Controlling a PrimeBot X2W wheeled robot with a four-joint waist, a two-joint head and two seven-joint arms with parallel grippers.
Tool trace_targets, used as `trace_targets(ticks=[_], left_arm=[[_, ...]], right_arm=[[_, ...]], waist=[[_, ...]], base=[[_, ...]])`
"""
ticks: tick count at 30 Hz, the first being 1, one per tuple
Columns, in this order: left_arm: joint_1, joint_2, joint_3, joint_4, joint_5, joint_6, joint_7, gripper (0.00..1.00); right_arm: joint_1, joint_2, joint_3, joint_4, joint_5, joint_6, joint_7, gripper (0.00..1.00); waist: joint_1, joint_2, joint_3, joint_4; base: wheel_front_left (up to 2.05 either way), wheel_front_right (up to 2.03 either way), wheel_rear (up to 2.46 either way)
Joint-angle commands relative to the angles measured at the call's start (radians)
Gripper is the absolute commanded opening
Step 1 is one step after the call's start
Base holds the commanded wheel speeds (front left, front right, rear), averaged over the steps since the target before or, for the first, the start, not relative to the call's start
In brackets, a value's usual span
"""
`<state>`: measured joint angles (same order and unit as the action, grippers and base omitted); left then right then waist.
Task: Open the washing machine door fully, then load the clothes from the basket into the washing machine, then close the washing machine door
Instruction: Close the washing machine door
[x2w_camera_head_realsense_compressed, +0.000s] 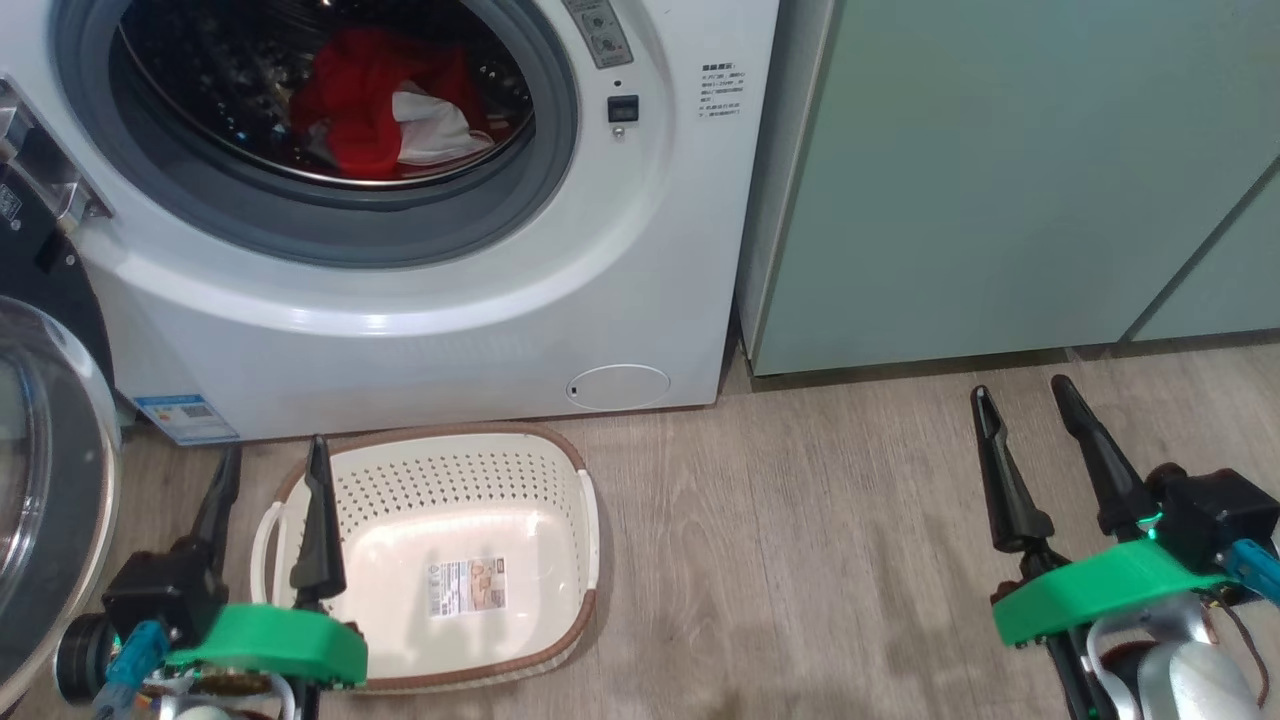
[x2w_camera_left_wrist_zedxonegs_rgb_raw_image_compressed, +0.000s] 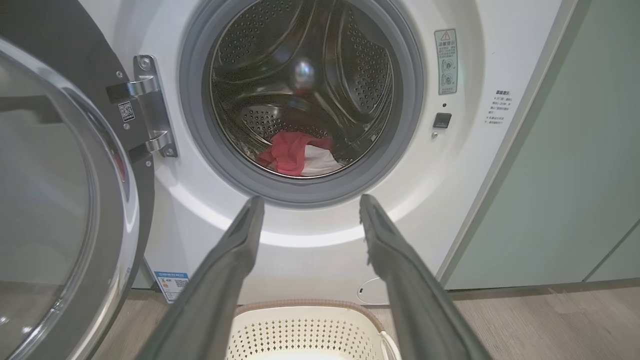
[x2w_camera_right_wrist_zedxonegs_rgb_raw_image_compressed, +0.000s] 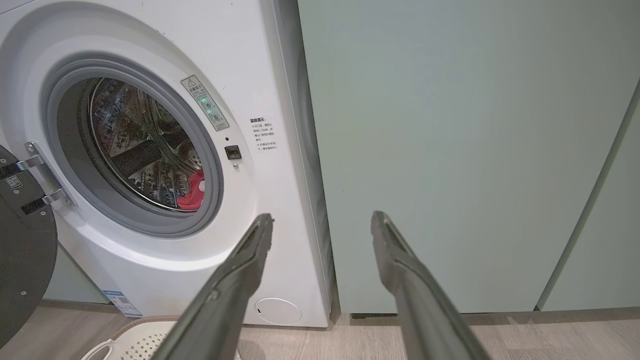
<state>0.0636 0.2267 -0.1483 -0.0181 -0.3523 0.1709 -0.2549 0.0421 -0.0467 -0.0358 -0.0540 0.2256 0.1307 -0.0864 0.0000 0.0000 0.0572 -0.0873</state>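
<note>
Door: round black-rimmed glass door (x2w_camera_left_wrist_zedxonegs_rgb_raw_image_compressed: 50, 200), far left; I would push its rim shut steadily.
Grippers: left gripper (x2w_camera_head_realsense_compressed: 275, 447) and right gripper (x2w_camera_head_realsense_compressed: 1020, 387) wide apart, empty.

Washing machine (x2w_camera_head_realsense_compressed: 450, 330) mouth unobstructed — door (x2w_camera_left_wrist_zedxonegs_rgb_raw_image_compressed: 50, 200) hangs left; basket (x2w_camera_head_realsense_compressed: 450, 490) on floor (x2w_camera_head_realsense_compressed: 800, 560) below.

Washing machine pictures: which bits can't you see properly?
- Washing machine door: head view, cut off by the left edge.
- Clothes: right wrist view, mostly hidden behind the grey gasket.
- Basket: left wrist view, cut by the bottom edge.
- Warning label: left wrist view, print too small to read.
</note>
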Motion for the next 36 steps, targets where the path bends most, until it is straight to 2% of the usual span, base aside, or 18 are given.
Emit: trace_targets(ticks=[1,10,25,36], left_arm=[[-0.030,0.018,0.034,-0.037,-0.002,0.007,0.001,1.00],[-0.031,0.019,0.034,-0.041,-0.004,0.013,0.000,1.00],[-0.031,0.027,0.026,-0.056,-0.004,0.013,-0.001,1.00],[-0.030,0.035,0.019,-0.057,-0.009,0.010,-0.001,1.00]], right_arm=[[-0.017,-0.004,0.020,-0.039,0.004,0.000,0.000,1.00],[-0.020,-0.004,0.020,-0.037,0.006,0.000,-0.001,1.00],[-0.024,-0.004,0.018,-0.029,0.011,0.000,-0.004,1.00],[-0.025,-0.004,0.019,-0.023,0.014,0.000,-0.009,1.00]], waist=[[0.0000,0.0000,0.000,0.001],[0.0000,0.0000,-0.001,0.002],[0.0000,0.0000,-0.004,-0.003],[0.0000,0.0000,-0.005,-0.003]], base=[[0.00,0.00,0.00],[-1.02,1.02,0.00],[-1.75,1.75,0.00],[-0.32,0.32,0.00]])
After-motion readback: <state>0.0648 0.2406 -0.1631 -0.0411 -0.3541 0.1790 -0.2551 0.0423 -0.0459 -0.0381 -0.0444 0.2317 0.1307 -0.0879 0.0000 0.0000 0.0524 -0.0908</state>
